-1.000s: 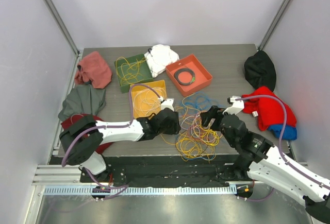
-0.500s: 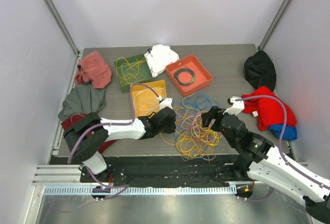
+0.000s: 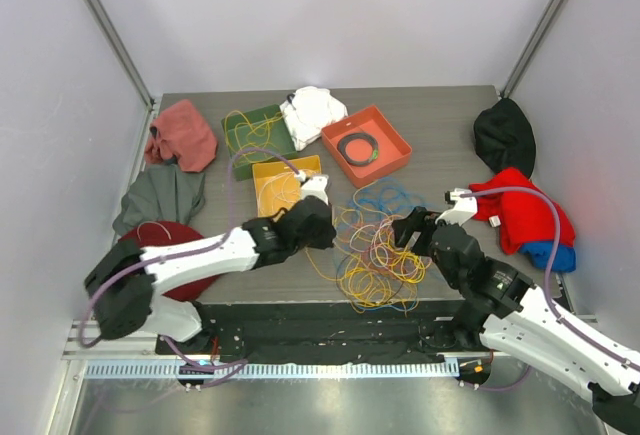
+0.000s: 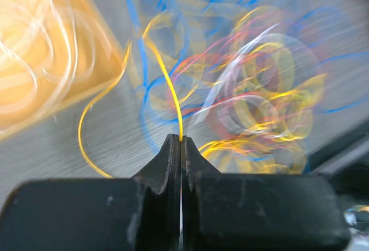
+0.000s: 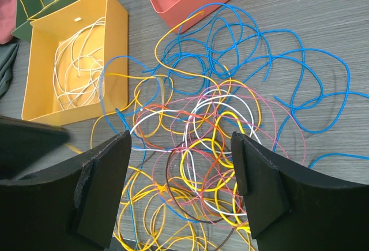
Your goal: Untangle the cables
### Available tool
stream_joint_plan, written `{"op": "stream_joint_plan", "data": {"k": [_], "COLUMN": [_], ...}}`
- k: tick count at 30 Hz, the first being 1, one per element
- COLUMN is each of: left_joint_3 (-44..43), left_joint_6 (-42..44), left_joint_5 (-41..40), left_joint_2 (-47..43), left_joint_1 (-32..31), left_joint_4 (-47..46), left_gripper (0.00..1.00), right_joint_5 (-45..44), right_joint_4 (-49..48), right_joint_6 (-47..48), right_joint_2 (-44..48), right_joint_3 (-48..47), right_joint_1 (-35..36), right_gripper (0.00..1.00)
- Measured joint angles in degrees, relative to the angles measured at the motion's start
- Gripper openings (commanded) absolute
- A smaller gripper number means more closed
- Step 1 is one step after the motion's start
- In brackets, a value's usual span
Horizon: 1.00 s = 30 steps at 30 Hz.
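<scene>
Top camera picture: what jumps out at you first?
A bright tangle of cables, yellow, blue, pink and white, sprawls at the near middle of the table. Just left of it, the left arm has its jaws shut on one yellow cable. A red tray sits behind.

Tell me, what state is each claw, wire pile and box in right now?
cables, tangled in a pile
left gripper, shut on a yellow cable
right gripper, open, above the cables
yellow box, holding a white cable
red tray, holding a black coil
green box, holding yellow loops
</scene>
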<state>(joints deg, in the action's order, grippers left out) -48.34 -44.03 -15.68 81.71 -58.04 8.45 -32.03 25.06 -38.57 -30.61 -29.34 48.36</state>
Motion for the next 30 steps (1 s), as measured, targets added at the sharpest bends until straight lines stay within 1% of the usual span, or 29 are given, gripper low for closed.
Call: {"op": "stream_joint_plan", "data": {"k": [2, 5, 7, 10, 14, 19, 25, 30], "left_joint_3": [-3.4, -11.5, -18.2, -26.2, -34.0, -43.8, -58.6, -70.2], "left_joint_6": [2.3, 6.7, 9.8, 13.3, 17.0, 21.2, 27.8, 33.7], "left_joint_5": [-0.9, -1.8, -1.8, -1.0, 0.5, 0.0, -5.7, -11.8], "left_joint_2": [-5.2, -12.6, -15.5, -17.0, -15.8, -10.6, -5.2, -1.5], "left_joint_1": [-0.4, -1.0, -1.6, -2.7, -4.2, -4.6, -4.6, -4.0], "left_joint_4": [3.1, 6.6, 7.9, 8.6, 10.9, 15.9, 21.5, 22.9], "left_gripper": [0.0, 0.0, 0.0, 0.0, 0.0, 0.0, 0.0, 0.0], "right_joint_5": [0.0, 0.0, 0.0, 0.0, -0.1, -0.5, -0.9, -0.8], "right_joint_4": [0.0, -0.2, -0.3, -0.4, -0.5, -0.5, -0.5, 0.1], "right_joint_6": [0.0, 0.0, 0.1, 0.3, 1.2, 2.3, 2.7, 2.7], "right_joint_2": [0.0, -0.3, -0.5, -0.6, 0.7, 3.9, 7.0, 7.4], "right_joint_3": [0.0, 0.0, 0.0, -0.1, -1.3, -3.3, -4.8, -4.8], "right_joint_1": [0.0, 0.0, 0.0, 0.0, 0.0, 0.0, 0.0, 0.0], "right_gripper": [0.78, 0.78, 0.78, 0.78, 0.78, 0.78, 0.78, 0.78]}}
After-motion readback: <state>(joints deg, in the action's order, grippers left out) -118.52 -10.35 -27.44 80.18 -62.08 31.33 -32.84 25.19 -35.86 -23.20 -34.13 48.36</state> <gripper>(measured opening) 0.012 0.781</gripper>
